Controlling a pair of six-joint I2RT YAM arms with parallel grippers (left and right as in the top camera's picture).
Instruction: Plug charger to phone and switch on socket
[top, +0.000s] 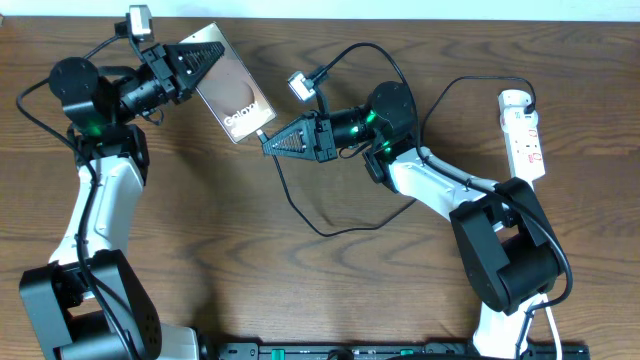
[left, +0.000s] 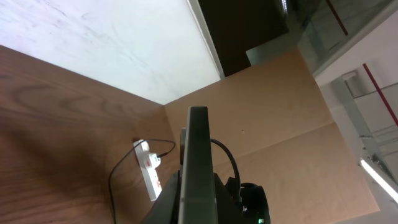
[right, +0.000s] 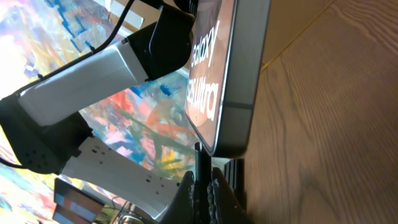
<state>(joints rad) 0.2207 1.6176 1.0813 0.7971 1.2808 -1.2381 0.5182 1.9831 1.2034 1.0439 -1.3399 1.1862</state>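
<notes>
Wooden desk (top: 300, 290): left gripper (top: 205, 58) clamps phone (top: 240, 95), tilted, near far edge; right gripper (top: 270, 143) pinches charger (top: 300, 205) tip against phone's bottom edge; socket (top: 524, 135) at far right corner.

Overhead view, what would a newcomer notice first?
The phone, held tilted off the table by the left tool, upper left of centre. The right tool pinches the charger tip right at the phone's lower edge, while the socket lies far right.
</notes>
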